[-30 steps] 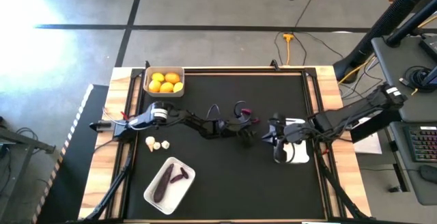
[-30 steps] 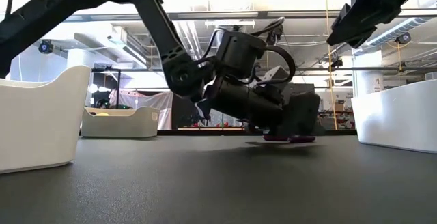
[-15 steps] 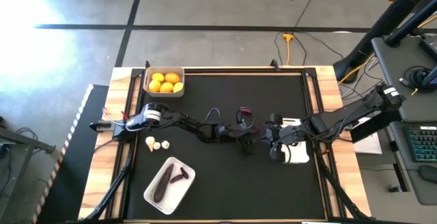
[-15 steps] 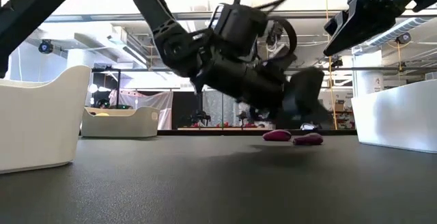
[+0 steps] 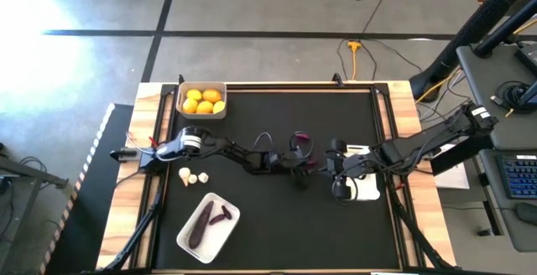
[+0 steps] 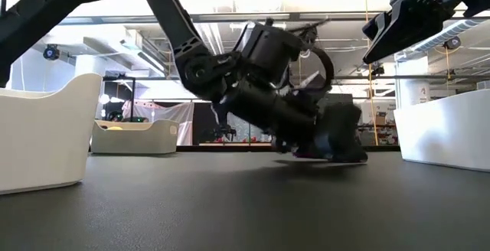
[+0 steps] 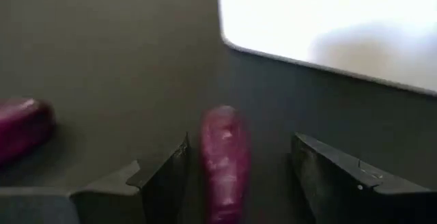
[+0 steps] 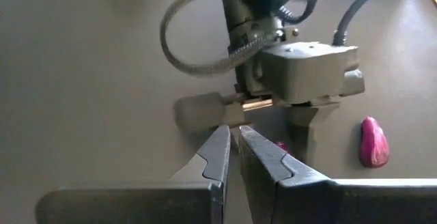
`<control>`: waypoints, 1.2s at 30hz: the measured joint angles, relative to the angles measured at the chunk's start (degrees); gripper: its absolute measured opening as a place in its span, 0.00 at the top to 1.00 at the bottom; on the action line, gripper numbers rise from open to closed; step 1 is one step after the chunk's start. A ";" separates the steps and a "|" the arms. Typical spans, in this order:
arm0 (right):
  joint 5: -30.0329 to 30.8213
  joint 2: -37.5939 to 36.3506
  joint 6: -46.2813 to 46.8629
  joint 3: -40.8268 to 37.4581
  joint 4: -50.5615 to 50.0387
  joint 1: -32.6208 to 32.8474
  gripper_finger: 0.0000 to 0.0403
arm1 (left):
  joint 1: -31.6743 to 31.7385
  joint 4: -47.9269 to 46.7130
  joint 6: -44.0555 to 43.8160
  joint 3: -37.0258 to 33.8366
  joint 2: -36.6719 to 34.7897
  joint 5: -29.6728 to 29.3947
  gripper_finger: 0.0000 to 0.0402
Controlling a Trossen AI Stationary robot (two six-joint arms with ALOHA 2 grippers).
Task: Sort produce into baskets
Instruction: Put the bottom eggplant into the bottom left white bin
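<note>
- High view: the left tool (image 5: 309, 164) is reaching low over mid-table, the right tool (image 5: 334, 173) is hanging just beside it, near the right basket (image 5: 367, 189).
- Low view: the left tool is tilting down onto the table (image 6: 230, 213).
- Left wrist view: its fingers (image 7: 164, 176) are standing apart around a small eggplant (image 7: 224, 159) (not yet clamped); another eggplant (image 7: 20, 125) is lying nearby.
- Right wrist view: its fingers (image 8: 263, 159) are staying together, empty.

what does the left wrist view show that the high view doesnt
Only the left wrist view shows the left gripper open with a small purple eggplant between its fingers, and a second one lying apart. Only the high view shows the citrus basket, the garlic bulbs, the eggplant basket and the right gripper. Both share the dark table and the white basket.
</note>
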 joint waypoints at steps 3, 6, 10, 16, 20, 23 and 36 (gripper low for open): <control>0.43 0.76 1.65 -0.02 0.12 0.00 0.93 | 0.01 0.82 -1.34 0.18 1.43 -3.36 0.40; 0.46 1.81 3.81 -0.07 0.32 0.00 0.93 | 0.03 1.31 -1.67 0.44 2.28 -4.09 0.40; 0.44 3.92 5.73 -0.61 1.19 0.02 0.93 | -0.53 1.56 0.00 0.42 2.58 -4.68 0.42; 0.45 8.11 6.97 -0.70 2.81 0.02 0.93 | -1.18 1.64 0.20 0.33 2.65 -4.67 0.65; 1.02 10.40 8.54 -0.70 4.43 -0.02 0.93 | -1.88 2.03 0.86 0.20 2.02 -2.55 0.86; 1.05 11.49 11.20 -0.70 5.01 0.00 0.93 | -3.54 -0.69 2.20 -0.01 0.39 -1.29 0.96; 8.44 12.39 16.73 -1.32 9.65 0.02 0.93 | -20.26 -44.83 2.55 -0.13 -21.36 -5.74 0.95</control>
